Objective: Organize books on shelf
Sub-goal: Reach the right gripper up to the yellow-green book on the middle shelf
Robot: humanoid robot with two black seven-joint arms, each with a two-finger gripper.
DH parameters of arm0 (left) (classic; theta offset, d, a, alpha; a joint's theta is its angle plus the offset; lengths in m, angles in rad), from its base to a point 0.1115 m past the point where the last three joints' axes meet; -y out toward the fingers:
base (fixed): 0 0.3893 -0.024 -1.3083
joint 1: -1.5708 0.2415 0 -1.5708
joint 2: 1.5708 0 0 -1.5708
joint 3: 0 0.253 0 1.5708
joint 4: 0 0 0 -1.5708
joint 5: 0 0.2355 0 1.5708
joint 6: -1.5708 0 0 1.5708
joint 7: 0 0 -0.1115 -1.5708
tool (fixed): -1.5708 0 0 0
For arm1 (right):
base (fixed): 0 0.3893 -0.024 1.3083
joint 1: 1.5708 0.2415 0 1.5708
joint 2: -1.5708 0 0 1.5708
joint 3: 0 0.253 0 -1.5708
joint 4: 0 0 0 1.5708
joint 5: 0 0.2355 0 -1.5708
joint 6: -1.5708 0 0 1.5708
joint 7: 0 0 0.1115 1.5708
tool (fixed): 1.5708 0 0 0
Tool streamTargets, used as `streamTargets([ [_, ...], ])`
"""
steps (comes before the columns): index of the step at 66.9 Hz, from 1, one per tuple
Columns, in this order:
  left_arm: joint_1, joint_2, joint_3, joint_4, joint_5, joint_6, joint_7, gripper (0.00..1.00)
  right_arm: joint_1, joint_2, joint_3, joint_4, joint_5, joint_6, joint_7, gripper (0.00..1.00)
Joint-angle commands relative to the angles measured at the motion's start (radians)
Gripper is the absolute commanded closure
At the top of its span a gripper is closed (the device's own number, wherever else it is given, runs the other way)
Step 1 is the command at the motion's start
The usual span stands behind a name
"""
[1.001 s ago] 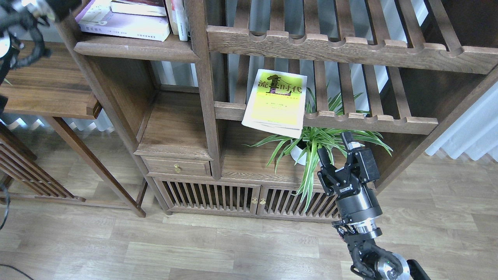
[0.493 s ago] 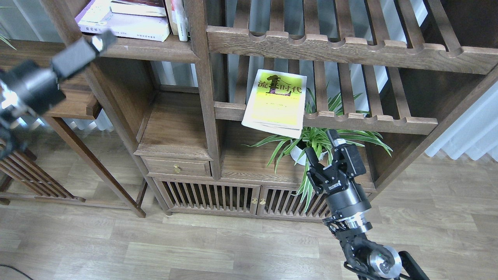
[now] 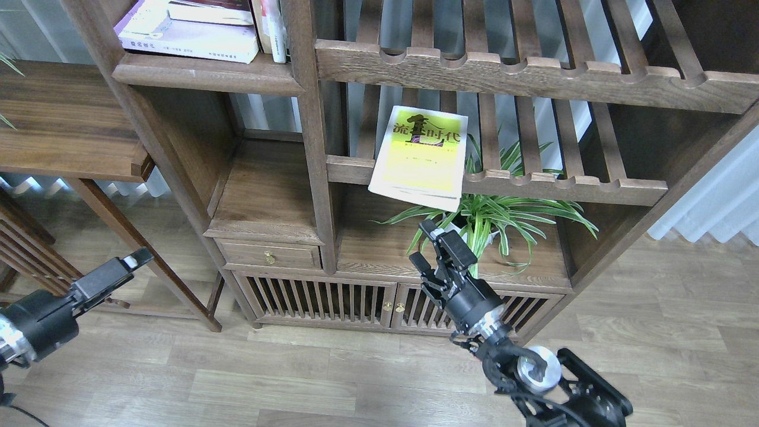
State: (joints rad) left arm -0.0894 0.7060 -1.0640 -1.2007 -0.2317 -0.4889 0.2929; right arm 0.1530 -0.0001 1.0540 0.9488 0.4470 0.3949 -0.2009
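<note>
The yellow-green book [image 3: 420, 157] lies flat on a slatted rack and overhangs its front rail. The white-lavender book [image 3: 178, 37] lies flat on the solid dark-brown shelf [image 3: 207, 74] at the top left. The dark red book [image 3: 207, 8] lies on top of it, with upright books [image 3: 270, 26] beside them. My right gripper [image 3: 418, 243] is open and empty, below the yellow-green book and left of the plant. My left gripper [image 3: 121, 273] is low at the left, far from the books. Its fingers cannot be told apart.
A potted spider plant [image 3: 504, 213] stands on the lower board under the slatted rack, just right of my right gripper. A small drawer [image 3: 270, 256] and slatted doors [image 3: 320, 299] are below. A low wooden side table [image 3: 65, 130] stands at the left.
My right gripper has moved left and down, from the plant's right side to its left. My left arm has dropped from the upper left to the lower left. The books have not moved.
</note>
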Motion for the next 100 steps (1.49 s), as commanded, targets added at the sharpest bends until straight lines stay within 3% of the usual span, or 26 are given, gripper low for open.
streamTargets([
  [1, 0.002, 0.001, -0.002, 0.03, 0.0, 0.0, 0.0, 0.0, 0.068, 0.0, -0.008, -0.059, 0.004, -0.005, 0.001, 0.01],
  [37, 0.0, 0.009, -0.027, 0.047, 0.002, 0.0, 0.0, 0.0, 0.241, 0.0, -0.009, -0.131, 0.006, -0.222, 0.003, 0.03],
  [48, 0.0, 0.012, -0.036, 0.047, 0.002, 0.0, 0.0, 0.0, 0.27, 0.0, -0.009, -0.136, 0.013, -0.252, 0.018, 0.08],
  [55, 0.0, 0.012, -0.036, 0.047, 0.003, 0.0, 0.0, 0.0, 0.295, 0.0, -0.006, -0.148, 0.025, -0.252, 0.037, 0.2],
  [58, -0.001, 0.013, -0.037, 0.047, 0.003, 0.0, 0.0, 0.0, 0.31, 0.0, -0.006, -0.165, 0.073, -0.252, 0.06, 0.36],
  [67, 0.0, 0.015, -0.056, 0.046, 0.005, 0.0, 0.002, 0.0, 0.316, 0.0, -0.008, -0.179, 0.122, -0.251, 0.097, 0.59],
  [86, 0.0, 0.033, -0.082, 0.047, 0.006, 0.0, 0.002, 0.0, 0.318, 0.0, -0.037, -0.197, 0.122, -0.242, 0.103, 0.8],
  [95, 0.0, 0.035, -0.085, 0.047, 0.006, 0.0, 0.0, 0.0, 0.312, 0.0, -0.052, -0.197, 0.125, -0.206, 0.104, 0.94],
  [100, 0.0, 0.033, -0.085, 0.047, 0.006, 0.0, 0.0, 0.0, 0.306, 0.0, -0.052, -0.193, 0.125, -0.168, 0.101, 0.95],
])
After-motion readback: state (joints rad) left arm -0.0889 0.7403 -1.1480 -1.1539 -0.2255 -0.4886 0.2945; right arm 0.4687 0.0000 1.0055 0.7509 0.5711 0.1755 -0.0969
